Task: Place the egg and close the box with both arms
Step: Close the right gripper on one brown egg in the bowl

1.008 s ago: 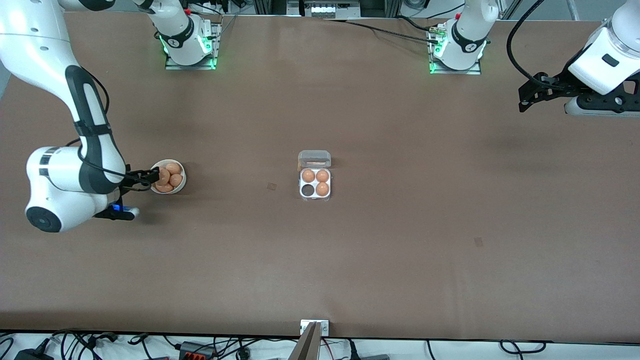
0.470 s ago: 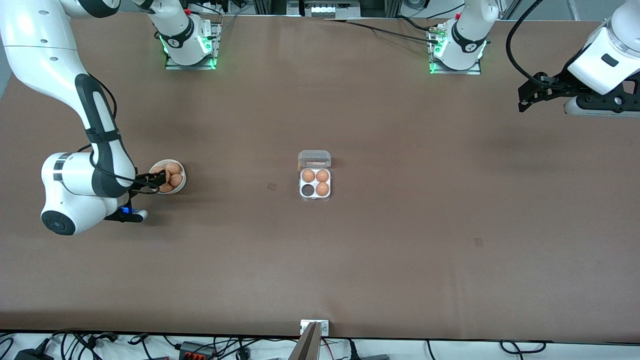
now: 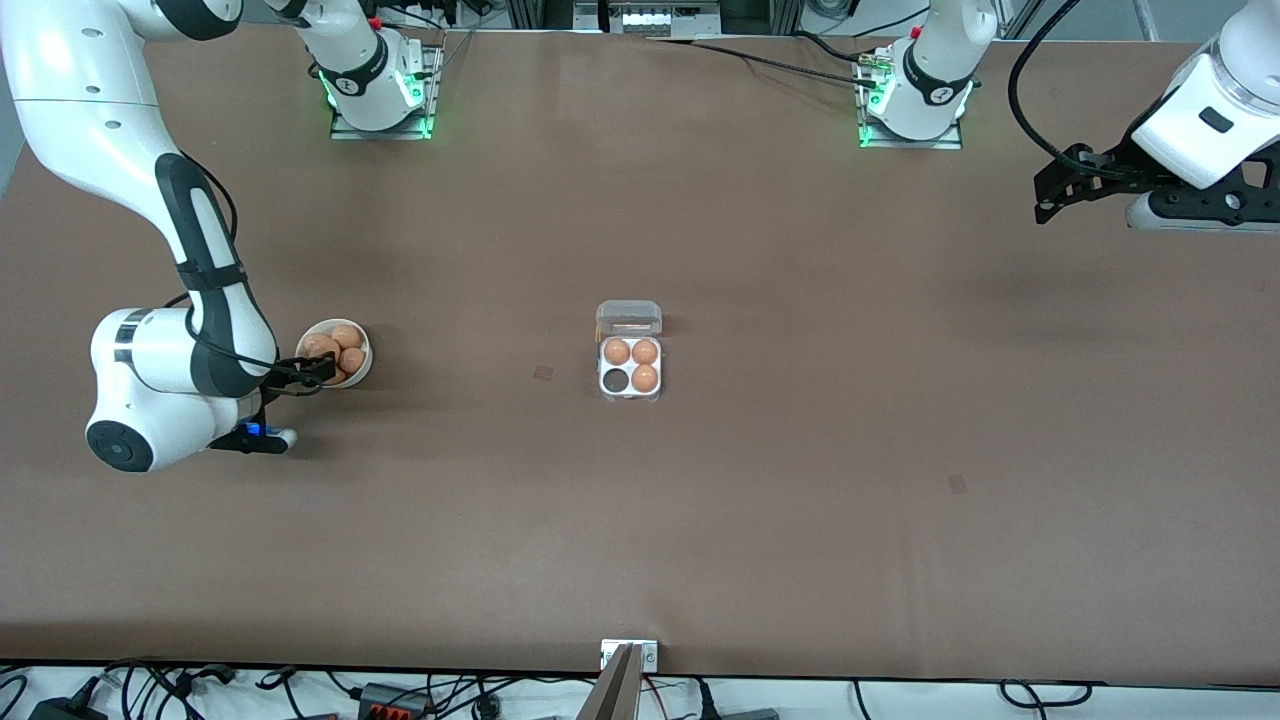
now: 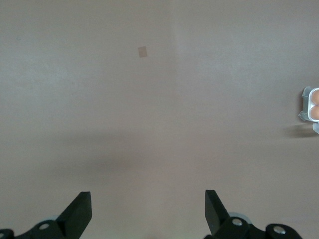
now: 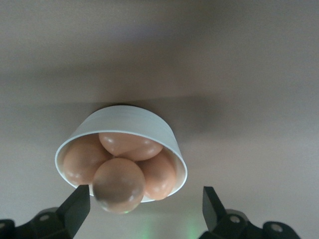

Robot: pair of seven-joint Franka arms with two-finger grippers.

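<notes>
The box (image 3: 630,392) sits mid-table with its clear lid (image 3: 629,317) hinged open; three brown eggs fill its cells and one cell (image 3: 613,380) is dark and empty. Its edge also shows in the left wrist view as the box (image 4: 311,103). A white bowl (image 3: 366,352) of several eggs stands toward the right arm's end. My right gripper (image 3: 322,371) hovers at the bowl's rim, open. In the right wrist view the bowl (image 5: 144,124) lies just ahead of the right gripper (image 5: 144,204), the top egg (image 5: 118,185) by one finger. My left gripper (image 3: 1042,200) waits, open and empty (image 4: 148,204).
Small darker patches mark the brown table (image 3: 543,373) (image 3: 957,484). The arm bases (image 3: 380,95) (image 3: 912,100) stand along the table's back edge. A metal bracket (image 3: 629,655) sits at the front edge.
The right arm has shifted toward the bowl, and its gripper has slid along the bowl's rim toward the front camera. The left arm has barely moved.
</notes>
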